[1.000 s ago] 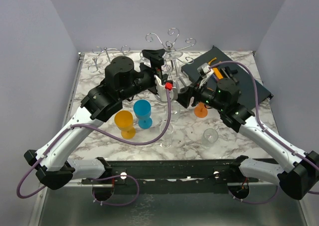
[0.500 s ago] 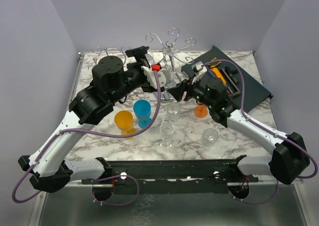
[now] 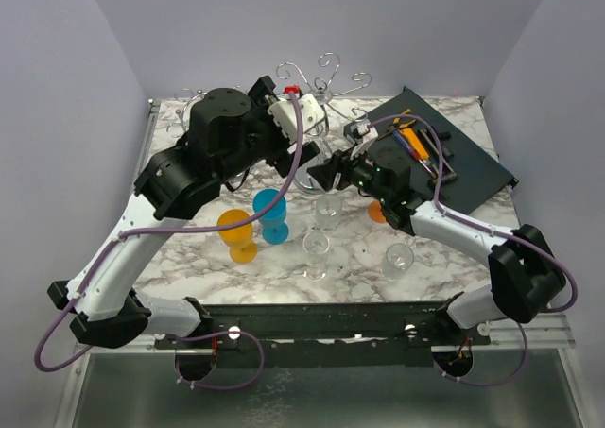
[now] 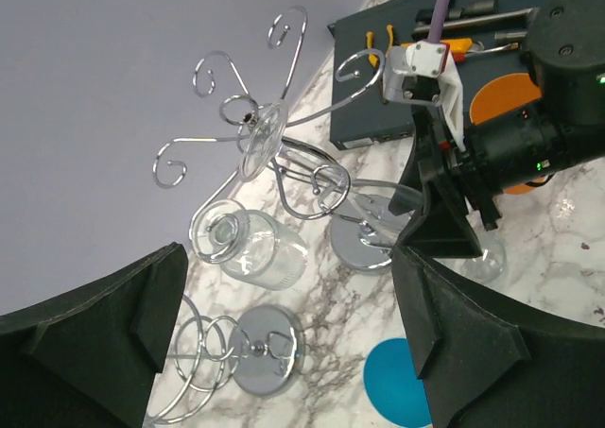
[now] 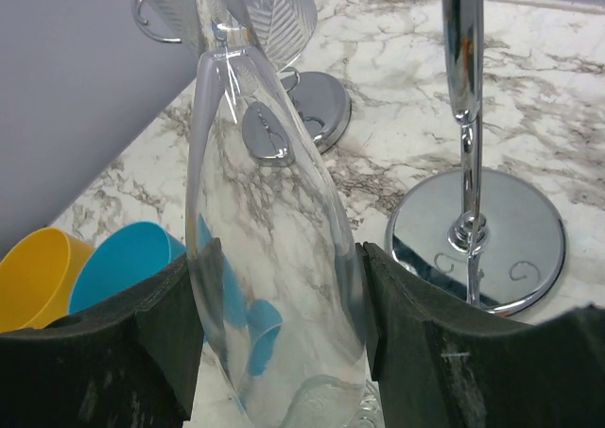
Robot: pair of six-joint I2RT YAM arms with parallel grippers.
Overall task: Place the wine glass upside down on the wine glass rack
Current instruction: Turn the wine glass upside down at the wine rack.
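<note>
Clamping the bowl of the clear wine glass (image 5: 269,258) from both sides, the right gripper (image 5: 279,296) has its jaws part-way apart, pads pressed against the glass. The glass's long axis runs away from these jaws, with the stem end leading and rising toward the far side; its foot is out of the wrist view. The wine glass rack (image 5: 460,88) stands just right of the glass and a little farther off, its wire hooks above the stem end. So the move looks like a lift and slide of the foot into a hook. The left gripper (image 4: 290,286) hangs above the rack with jaws spread wide and nothing between them; the left arm is the nearer one. Another glass (image 4: 250,248) hangs bowl-down from the rack.
</note>
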